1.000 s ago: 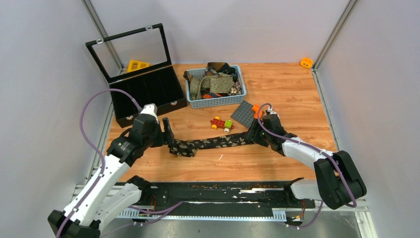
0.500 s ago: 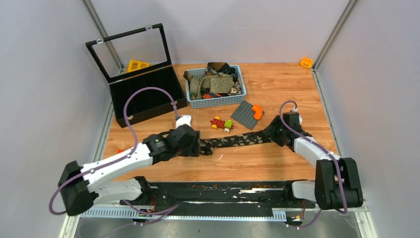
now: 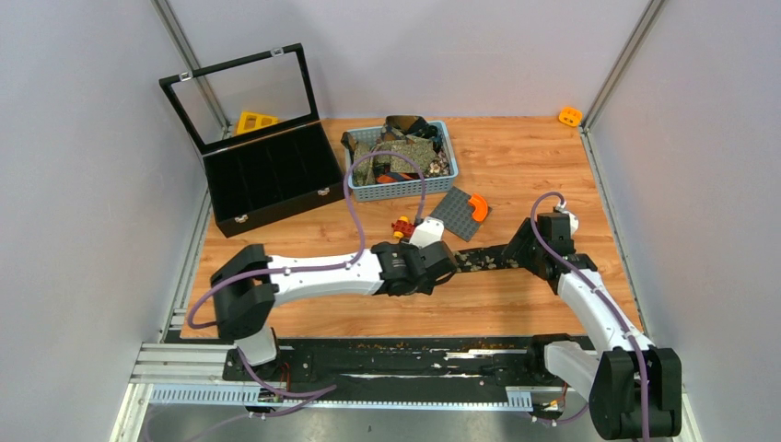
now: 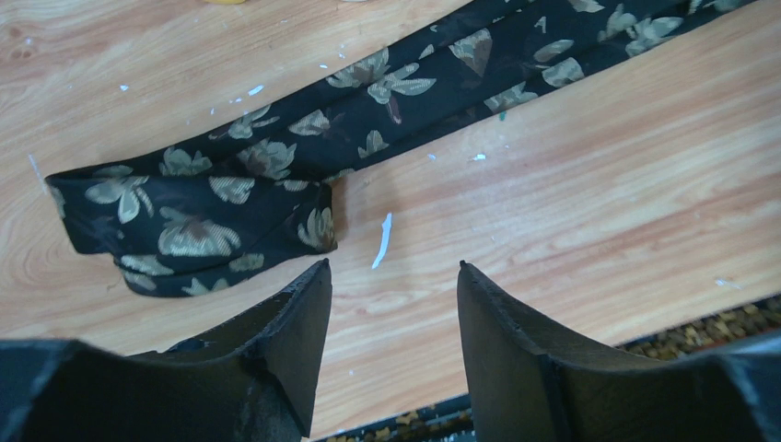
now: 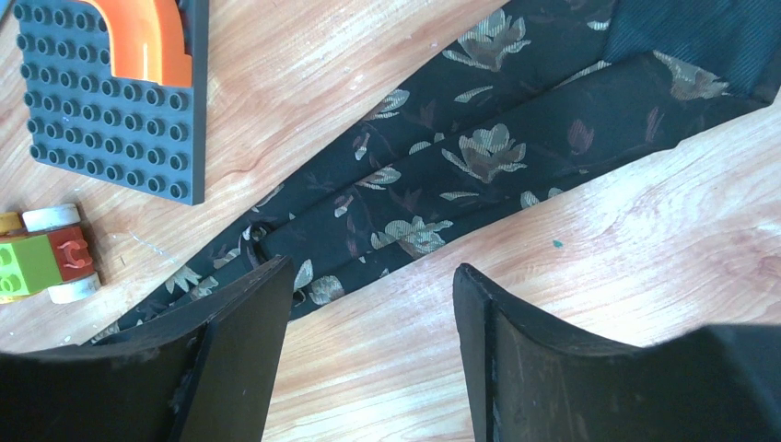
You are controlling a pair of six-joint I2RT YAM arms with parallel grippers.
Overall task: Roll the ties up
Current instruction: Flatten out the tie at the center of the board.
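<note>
One black tie with a pale floral print (image 3: 483, 259) lies on the wooden table between my two grippers. In the left wrist view its near end (image 4: 193, 230) is folded back on itself, and the rest runs up to the right. My left gripper (image 4: 391, 274) is open, its fingertips just short of that folded end and nothing between them. My right gripper (image 5: 368, 274) is open too, hovering over bare wood beside the tie's (image 5: 479, 157) wide part, its left finger (image 5: 230, 350) overlapping the tie's edge. More ties fill the blue basket (image 3: 402, 191).
A grey studded plate (image 3: 456, 215) with an orange curved brick (image 3: 478, 206) lies just behind the tie, next to a small toy car (image 3: 412, 229). An open black box (image 3: 272, 175) stands at the back left. A small orange piece (image 3: 570, 116) sits in the far right corner.
My left arm has swept far to the right along the tie, whose left end now lies folded near the middle. Its jaws have narrowed. My right gripper has drawn back to the right.
</note>
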